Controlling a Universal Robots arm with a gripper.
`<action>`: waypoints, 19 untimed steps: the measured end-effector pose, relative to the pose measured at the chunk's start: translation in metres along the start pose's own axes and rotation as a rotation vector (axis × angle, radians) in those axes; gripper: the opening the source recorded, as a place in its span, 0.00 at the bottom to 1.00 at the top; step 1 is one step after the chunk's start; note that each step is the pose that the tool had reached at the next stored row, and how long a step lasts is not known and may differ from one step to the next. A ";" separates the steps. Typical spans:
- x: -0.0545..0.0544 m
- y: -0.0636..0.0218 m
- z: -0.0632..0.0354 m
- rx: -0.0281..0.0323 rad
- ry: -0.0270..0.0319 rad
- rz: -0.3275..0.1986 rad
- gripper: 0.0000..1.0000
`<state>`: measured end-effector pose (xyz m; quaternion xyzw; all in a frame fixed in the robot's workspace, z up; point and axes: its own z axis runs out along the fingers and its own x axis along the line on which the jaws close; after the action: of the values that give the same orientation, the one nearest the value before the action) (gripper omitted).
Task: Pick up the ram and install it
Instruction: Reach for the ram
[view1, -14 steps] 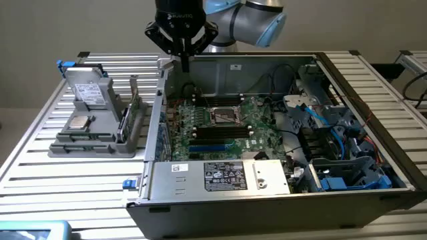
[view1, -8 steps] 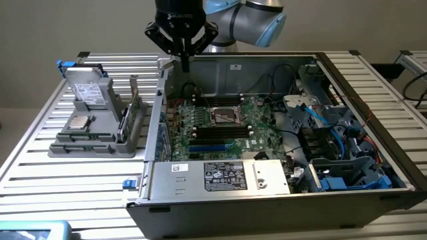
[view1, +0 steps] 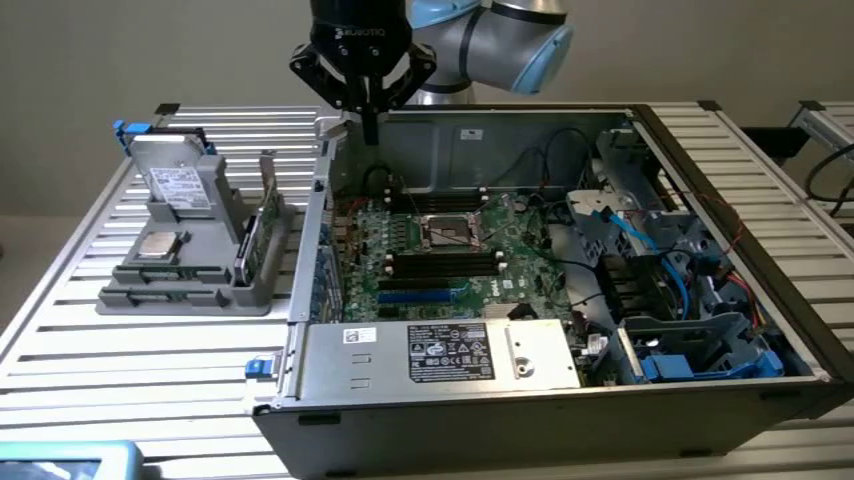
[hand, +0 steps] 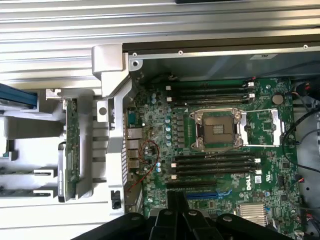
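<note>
- While the arm is hovering over the open computer case (view1: 534, 430), the pincer (view1: 370, 135) is hanging clenched above the case's far corner on the exterior view's left, its fingers pressing together and grasping nothing.
- The ram (view1: 267, 225) is standing on its long edge in a grey holder (view1: 174, 295), well apart from the pincer.
- That holder is sitting on the desk (view1: 80, 340) toward the edge at the exterior view's left, just beside the case's side wall.
- A hard drive (view1: 176, 182) is leaning upright at the holder's far end, and a small square silver chip (view1: 162, 245) is lying flat in front of it.
- Inside the case, the green motherboard (view1: 501, 285) is lying flat, with black memory slots (view1: 447, 265) running on both sides of the processor socket (view1: 451, 232).
- From the wrist view, the pincer's dark fingers (hand: 175, 220) are showing over the motherboard near the slots, while the ram is appearing edge-on outside the case wall.
</note>
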<state>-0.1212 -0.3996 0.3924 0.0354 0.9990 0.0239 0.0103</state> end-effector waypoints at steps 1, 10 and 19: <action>0.000 -0.0020 0.0000 -0.0001 0.0000 0.000 0.11; 0.022 -0.0137 -0.0008 -0.0092 0.0005 0.000 0.11; 0.062 -0.0211 -0.0005 -0.0095 0.0007 0.000 0.11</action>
<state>-0.1847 -0.4162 0.3908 0.0355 0.9989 0.0287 0.0102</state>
